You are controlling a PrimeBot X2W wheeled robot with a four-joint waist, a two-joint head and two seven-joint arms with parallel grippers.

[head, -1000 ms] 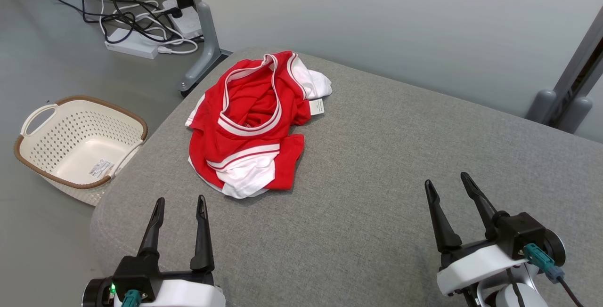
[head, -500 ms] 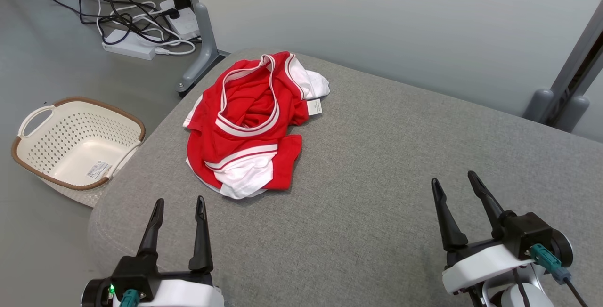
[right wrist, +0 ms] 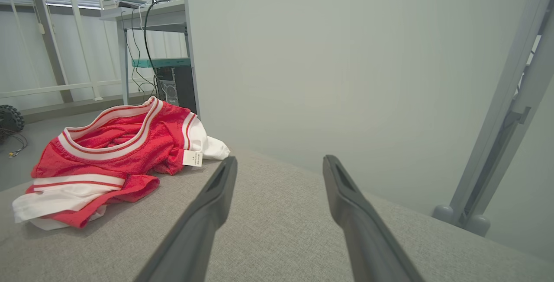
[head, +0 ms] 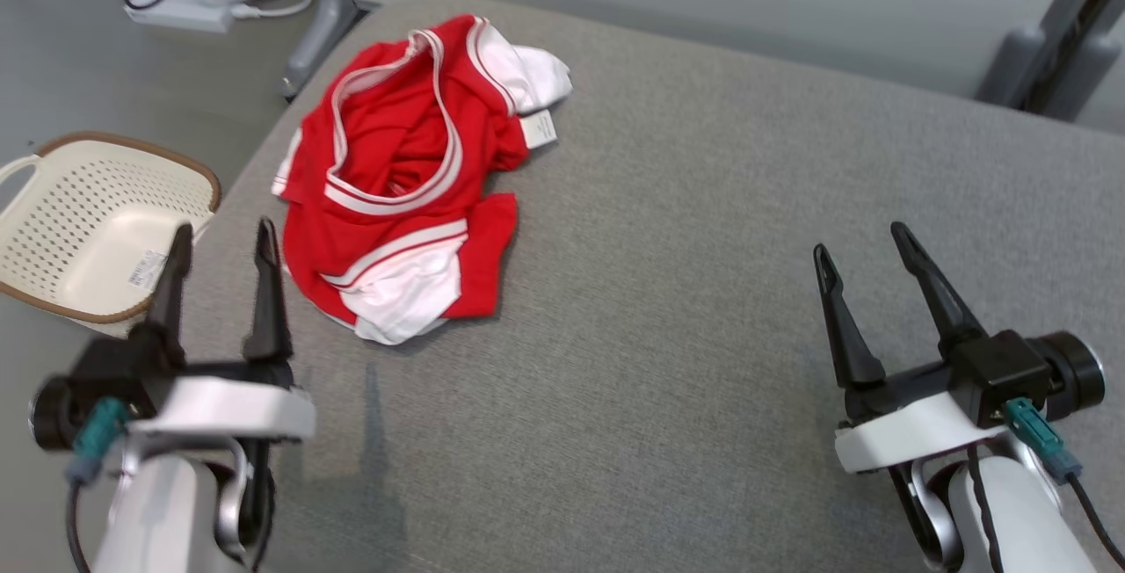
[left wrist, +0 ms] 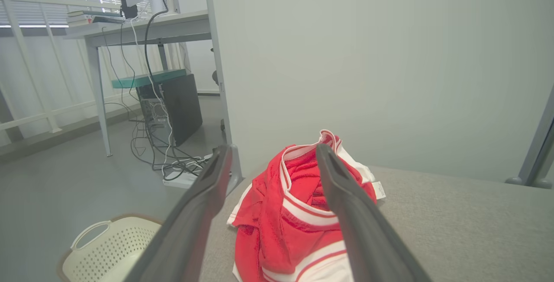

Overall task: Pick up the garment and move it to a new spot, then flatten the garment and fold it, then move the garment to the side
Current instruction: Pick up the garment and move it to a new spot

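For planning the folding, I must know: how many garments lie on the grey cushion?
1. The red-and-white garment lies crumpled near the far left edge of the cushion. Its folds could hide a smaller piece.

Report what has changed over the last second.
The head camera tipped down, so the whole picture shifted. The left tool rose and pushed forward; it now sits beside the near left edge of the garment, open and holding nothing. The right tool seems to have edged forward slightly, also open. The garment stayed crumpled in the same spot on the grey cushion, and the basket did not move.
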